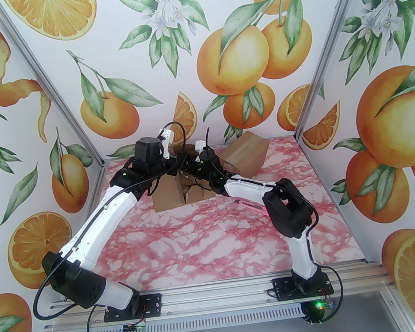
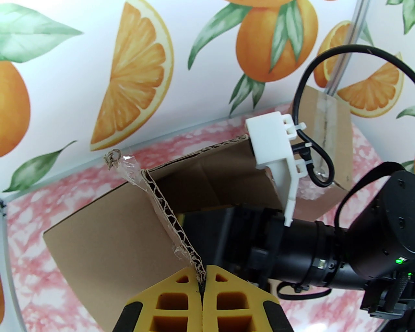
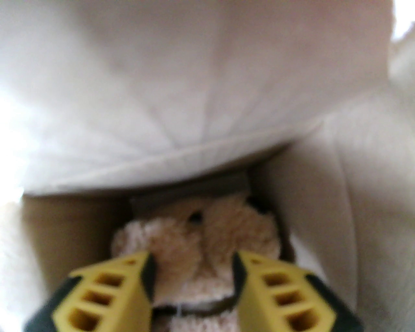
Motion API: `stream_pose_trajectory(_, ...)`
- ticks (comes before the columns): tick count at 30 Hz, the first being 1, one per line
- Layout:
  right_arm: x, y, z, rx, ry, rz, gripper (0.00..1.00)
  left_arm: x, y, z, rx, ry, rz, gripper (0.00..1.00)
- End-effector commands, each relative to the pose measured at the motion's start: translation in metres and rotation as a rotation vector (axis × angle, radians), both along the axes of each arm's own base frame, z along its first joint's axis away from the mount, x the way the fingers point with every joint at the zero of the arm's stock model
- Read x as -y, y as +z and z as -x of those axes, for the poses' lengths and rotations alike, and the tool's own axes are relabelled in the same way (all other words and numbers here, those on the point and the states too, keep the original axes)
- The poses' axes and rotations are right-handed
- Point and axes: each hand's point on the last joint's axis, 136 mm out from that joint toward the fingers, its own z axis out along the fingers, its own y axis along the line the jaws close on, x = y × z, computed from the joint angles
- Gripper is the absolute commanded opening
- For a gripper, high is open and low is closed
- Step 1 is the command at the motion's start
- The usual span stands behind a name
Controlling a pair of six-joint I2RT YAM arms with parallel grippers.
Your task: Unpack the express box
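The open brown express box stands at the back middle of the table. My left gripper is shut on the torn edge of its raised flap, holding the flap upright. My right arm reaches down into the box. In the right wrist view my right gripper sits inside the cardboard walls. Its yellow fingers press both sides of a beige plush toy. A cardboard flap of the box shows blurred above the toy.
A second, taped brown box leans against the back wall to the right of the open one. A thin pink object lies on the marble table under my right arm. Patterned walls stand on three sides.
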Motion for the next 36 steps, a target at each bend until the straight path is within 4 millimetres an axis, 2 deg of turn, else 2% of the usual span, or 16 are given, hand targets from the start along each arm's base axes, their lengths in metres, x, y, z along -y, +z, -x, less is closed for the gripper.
stream_pose_trajectory(1,-0.011,0.001,0.011,0.009,0.083,-0.039,0.19,0.0,0.048,0.005,0.14,-0.04,0.074,0.0)
stream_pose_trajectory(4,-0.01,0.013,0.011,0.042,0.09,-0.042,0.04,-0.01,0.047,0.004,0.137,-0.015,0.079,0.0)
stream_pose_trajectory(6,-0.01,0.027,0.014,0.08,0.106,-0.056,0.0,-0.021,0.044,0.002,0.133,0.024,0.07,0.0)
stream_pose_trajectory(12,-0.006,0.061,0.027,0.153,0.133,-0.031,0.0,-0.058,0.028,-0.008,0.085,0.168,0.053,0.0)
stream_pose_trajectory(14,-0.004,0.072,0.032,0.182,0.137,-0.025,0.0,-0.064,0.025,-0.011,0.075,0.191,0.053,0.0)
stream_pose_trajectory(19,-0.001,0.11,0.049,0.297,0.161,-0.047,0.0,-0.084,0.002,-0.023,-0.005,0.294,0.033,0.0)
stream_pose_trajectory(21,-0.002,0.121,0.052,0.319,0.174,-0.049,0.0,-0.086,-0.003,-0.027,-0.025,0.307,0.047,0.0)
stream_pose_trajectory(25,0.001,0.126,0.051,0.323,0.157,-0.019,0.0,-0.08,-0.007,-0.03,-0.026,0.293,0.073,0.0)
stream_pose_trajectory(27,0.004,0.113,0.045,0.261,0.133,0.058,0.0,-0.079,-0.004,-0.029,-0.017,0.287,0.084,0.0)
stream_pose_trajectory(29,0.005,0.095,0.04,0.194,0.126,0.133,0.12,-0.075,0.002,-0.027,0.009,0.263,0.108,0.0)
stream_pose_trajectory(32,0.004,0.077,0.038,0.126,0.115,0.144,0.27,-0.065,0.011,-0.021,0.041,0.207,0.142,0.0)
stream_pose_trajectory(36,-0.005,0.074,0.044,0.128,0.12,0.217,0.41,-0.055,0.017,-0.014,0.072,0.207,0.104,0.0)
